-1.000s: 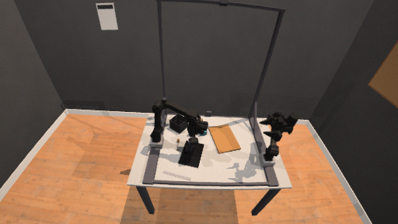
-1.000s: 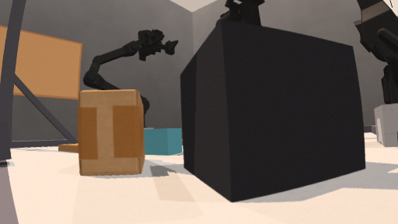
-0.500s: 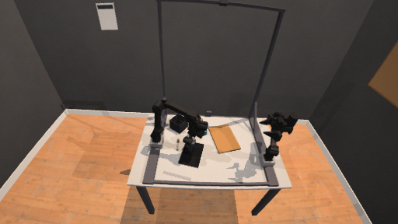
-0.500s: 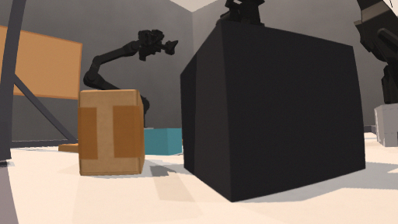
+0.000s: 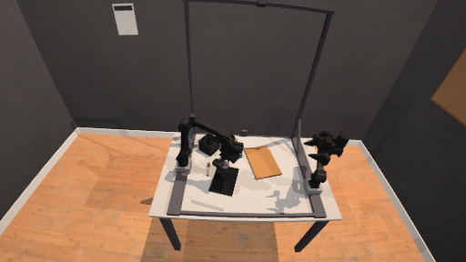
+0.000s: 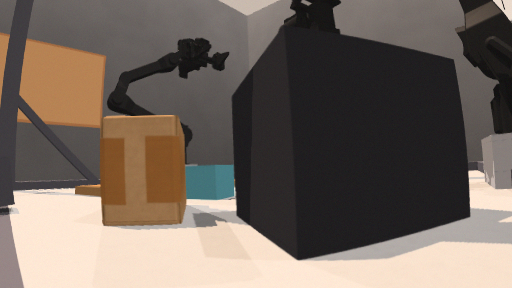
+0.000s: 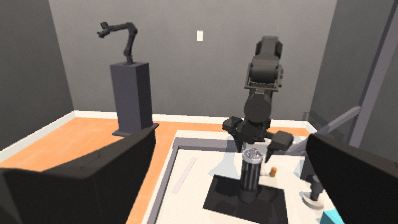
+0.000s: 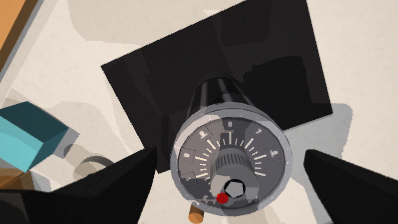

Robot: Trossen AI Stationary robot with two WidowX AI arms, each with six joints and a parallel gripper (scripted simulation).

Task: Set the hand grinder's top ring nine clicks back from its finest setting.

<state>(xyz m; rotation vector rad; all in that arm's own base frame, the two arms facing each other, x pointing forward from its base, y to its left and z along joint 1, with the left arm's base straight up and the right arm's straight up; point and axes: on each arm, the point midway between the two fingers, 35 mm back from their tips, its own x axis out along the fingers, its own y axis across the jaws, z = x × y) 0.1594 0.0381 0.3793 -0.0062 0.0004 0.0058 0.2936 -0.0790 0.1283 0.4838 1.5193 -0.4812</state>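
Observation:
The hand grinder (image 7: pixel 250 174) stands upright on its black mat (image 7: pixel 220 194) (image 8: pixel 135 85) (image 5: pixel 222 187). In the right wrist view its grey top ring (image 8: pixel 176 167) surrounds a dial with white numbers and tick marks. A red dot (image 8: pixel 222 198) sits at the lower left of the central hub (image 8: pixel 234 188). My right gripper (image 8: pixel 229 155) (image 7: pixel 252 157) is open, its fingers on either side of the ring with a gap at each side. My left gripper (image 5: pixel 309 149) is open and empty, raised away from the grinder. The ring is mostly hidden in the top view.
A small orange-topped item (image 7: pixel 273 172) (image 8: pixel 196 216) stands beside the mat. A teal box (image 8: pixel 30 145) (image 6: pixel 210 181), a dark knob on a pale round base (image 7: pixel 314 200), a black box (image 6: pixel 360 140) (image 5: pixel 209 145), a cardboard box (image 6: pixel 142 170), an orange board (image 5: pixel 263 162) and a pale strip (image 5: pixel 207 205) are around.

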